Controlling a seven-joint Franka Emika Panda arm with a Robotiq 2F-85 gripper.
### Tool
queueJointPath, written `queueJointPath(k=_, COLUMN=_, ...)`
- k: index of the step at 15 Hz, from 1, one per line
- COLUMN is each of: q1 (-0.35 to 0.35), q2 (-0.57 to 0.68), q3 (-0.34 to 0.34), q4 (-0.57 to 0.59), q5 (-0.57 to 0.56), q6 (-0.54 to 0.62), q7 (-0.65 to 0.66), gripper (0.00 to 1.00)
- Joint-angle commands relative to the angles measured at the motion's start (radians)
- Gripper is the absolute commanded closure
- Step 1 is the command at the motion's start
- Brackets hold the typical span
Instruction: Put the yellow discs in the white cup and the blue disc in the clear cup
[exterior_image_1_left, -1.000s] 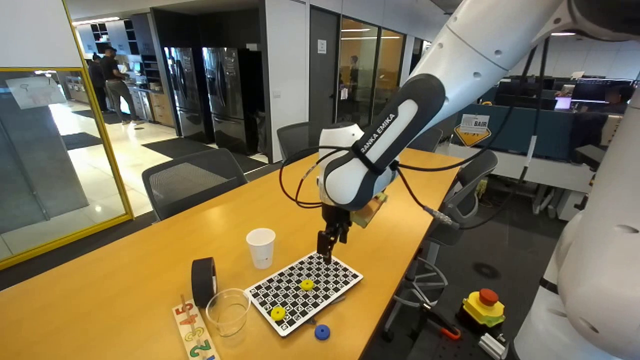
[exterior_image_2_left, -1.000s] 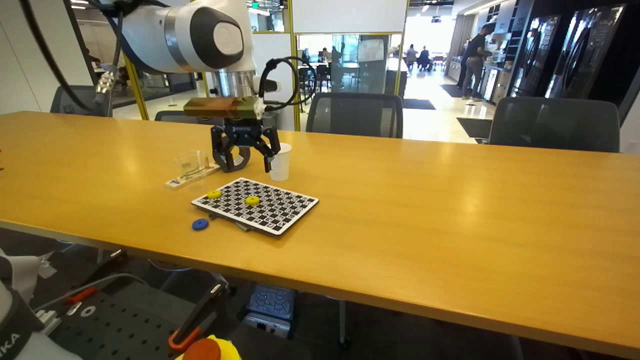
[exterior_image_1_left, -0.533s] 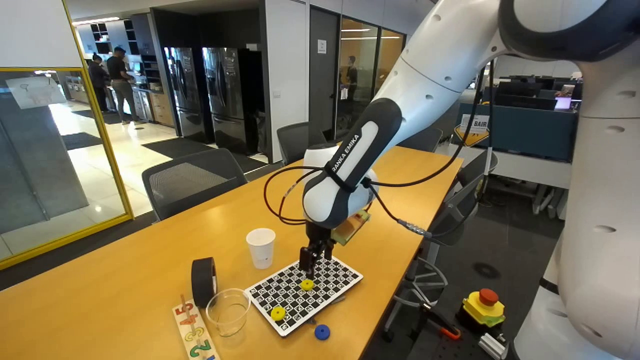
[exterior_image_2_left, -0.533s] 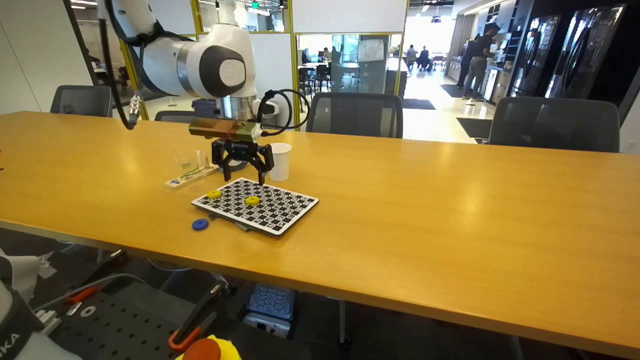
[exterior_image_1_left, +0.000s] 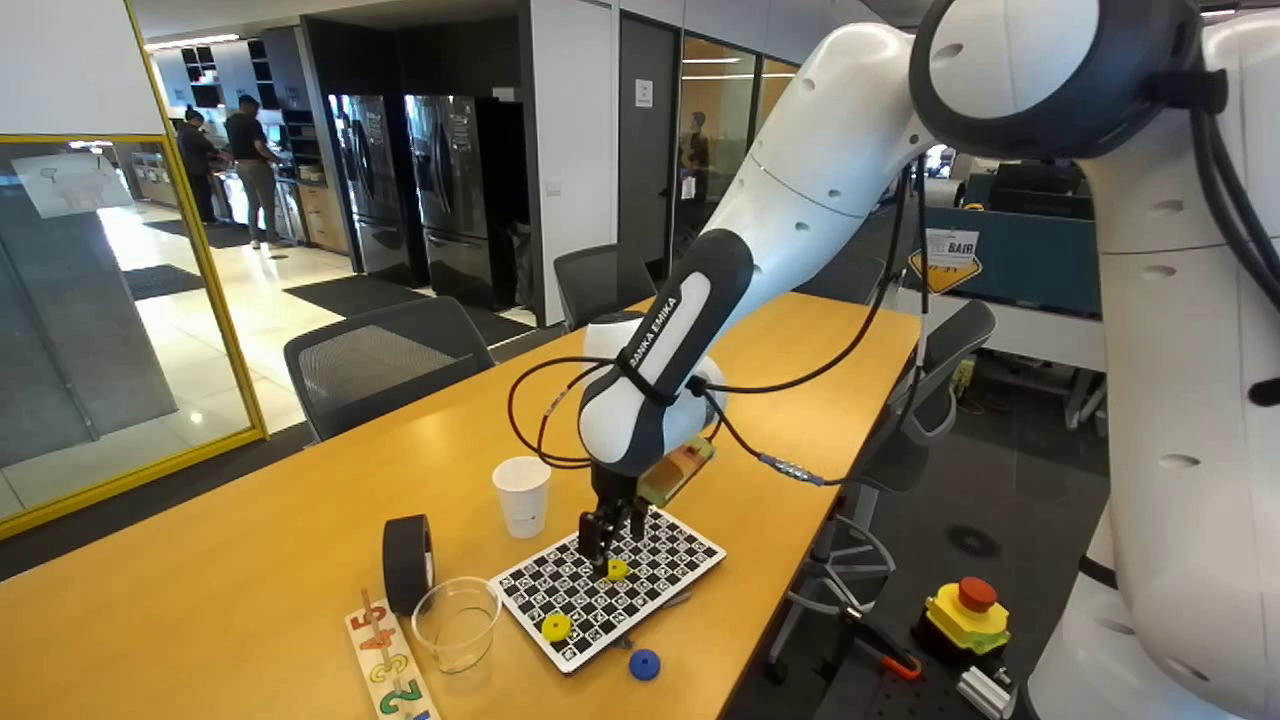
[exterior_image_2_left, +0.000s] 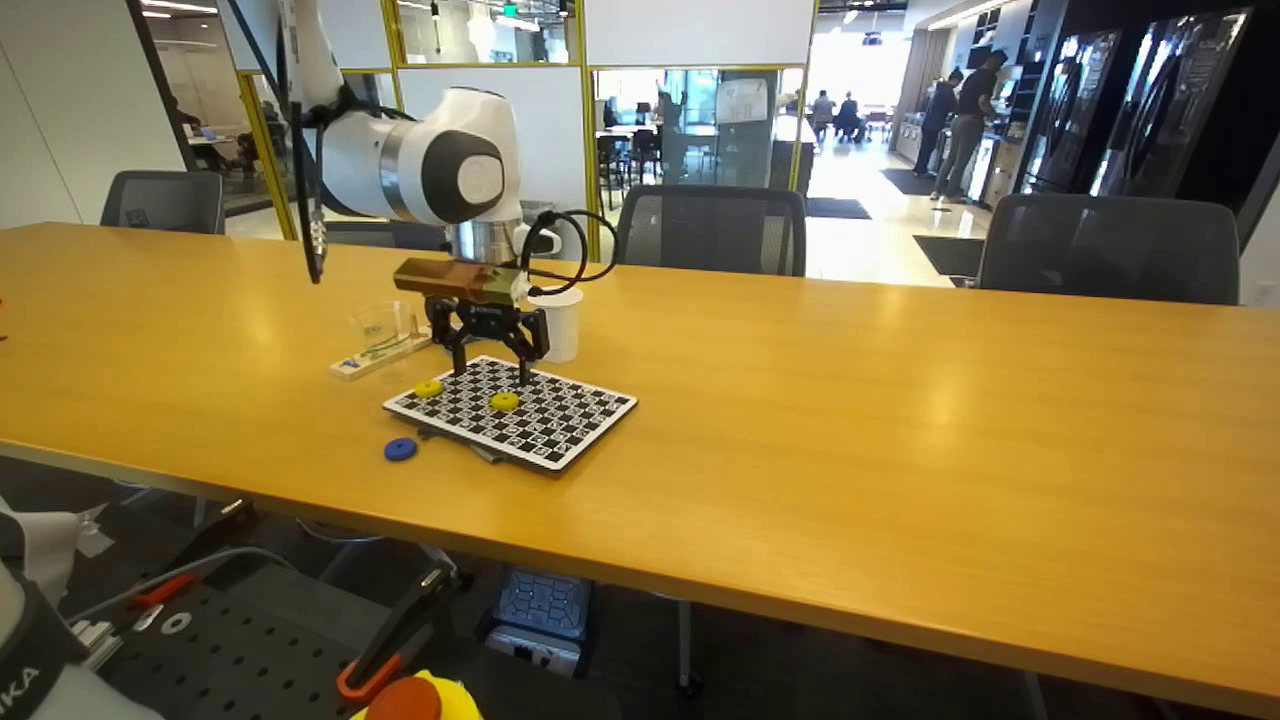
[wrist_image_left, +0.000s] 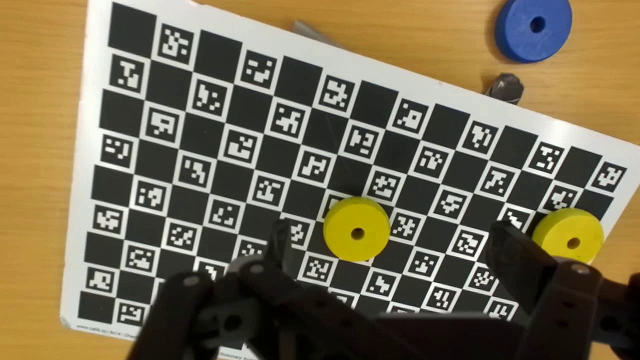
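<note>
Wrist view: tool (wrist_image_left: 391, 231) spread (wide).

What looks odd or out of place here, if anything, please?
A grey piece and a dark piece poke out from under the checkered board on the side nearest the blue disc; odd, as the board may not lie flat.
</note>
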Motion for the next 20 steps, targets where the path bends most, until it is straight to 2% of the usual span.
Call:
queueJointPath(k=1, q1=-0.010, q2=0.058, q3=0.011, q4=0.052, q5=0.019, q6=0.010, q7=0.007, gripper=0.00)
queueJointPath(k=13, q1=-0.040, q2=0.146, q3=0.021, q4=0.114, q5=0.031, q6=0.013, q7=-0.006, gripper=0.00)
queueJointPath(k=14, q1=-0.040, q2=0.148, q3=0.019, q4=0.115, q5=0.027, q6=0.018, q7=-0.005, gripper=0.25)
queueJointPath(k=15, q1=-0.038, q2=0.150, q3=0.016, q4=0.116, q5=0.024, q6=0.019, q7=0.000, gripper=0.26)
queueJointPath(k=20, q1=-0.044, q2=0.150, q3=0.015, q4=0.119, q5=0.024, q6=0.023, q7=0.003, gripper=0.64)
